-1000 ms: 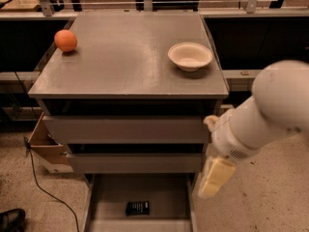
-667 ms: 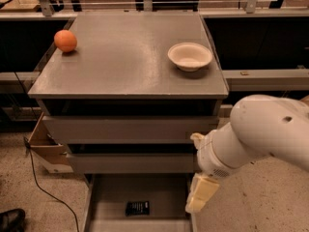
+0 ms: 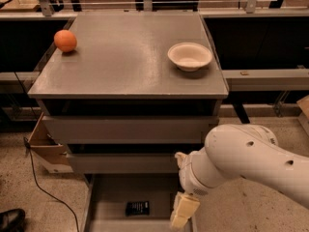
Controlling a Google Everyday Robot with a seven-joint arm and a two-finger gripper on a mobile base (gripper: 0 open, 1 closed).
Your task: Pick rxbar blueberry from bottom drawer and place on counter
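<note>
The rxbar blueberry (image 3: 137,208), a small dark flat bar, lies on the grey floor of the pulled-out bottom drawer (image 3: 108,199). The counter (image 3: 125,57) is the wide grey top of the cabinet above it. My gripper (image 3: 183,212) hangs from the white arm at the drawer's right wall, to the right of the bar and well above the floor. Its pale fingers point down and hold nothing I can see.
An orange (image 3: 65,40) sits at the counter's far left and a white bowl (image 3: 189,56) at its right. Two wider grey drawers stand partly open above the bottom one. A cardboard box (image 3: 46,151) and a black cable (image 3: 43,187) lie on the floor at left.
My arm has swung left and down, bringing the gripper from beside the cabinet's right side to the right edge of the bottom drawer. The bar has not moved.
</note>
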